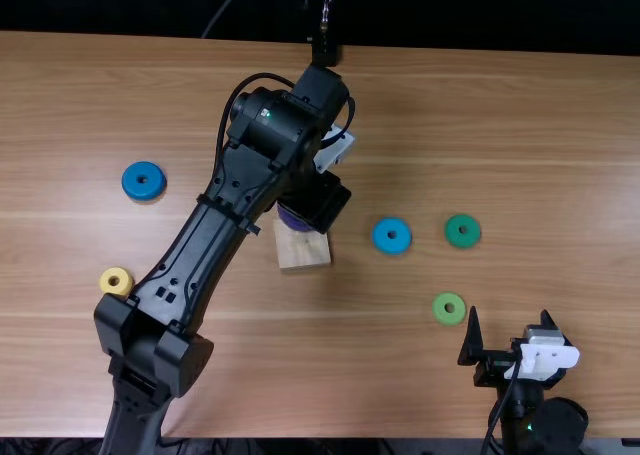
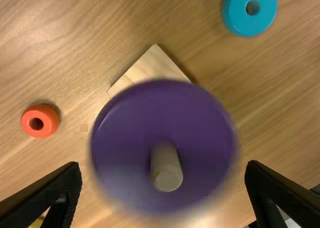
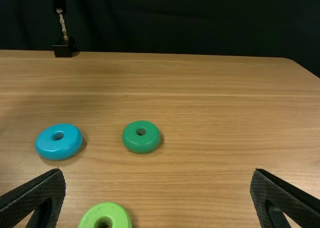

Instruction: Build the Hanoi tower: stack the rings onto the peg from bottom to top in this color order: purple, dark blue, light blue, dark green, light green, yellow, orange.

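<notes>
Over the wooden base (image 1: 303,251), my left gripper (image 1: 318,203) hides part of the purple ring (image 1: 292,219). In the left wrist view that gripper (image 2: 163,167) is open, one finger on each side of the purple ring (image 2: 125,133), which surrounds the peg (image 2: 167,175); how low it sits I cannot tell. My right gripper (image 1: 510,321) stands open at the near right, also seen in its wrist view as the gripper (image 3: 158,172). Loose rings: dark blue (image 1: 129,182), light blue (image 1: 377,237), dark green (image 1: 463,219), light green (image 1: 437,309), yellow (image 1: 105,281), orange (image 2: 45,124).
The left forearm crosses between the dark blue ring and the base, passing close beside the yellow ring. A black stand (image 1: 326,53) is at the table's far edge. The light green ring lies just beyond the right gripper's left finger.
</notes>
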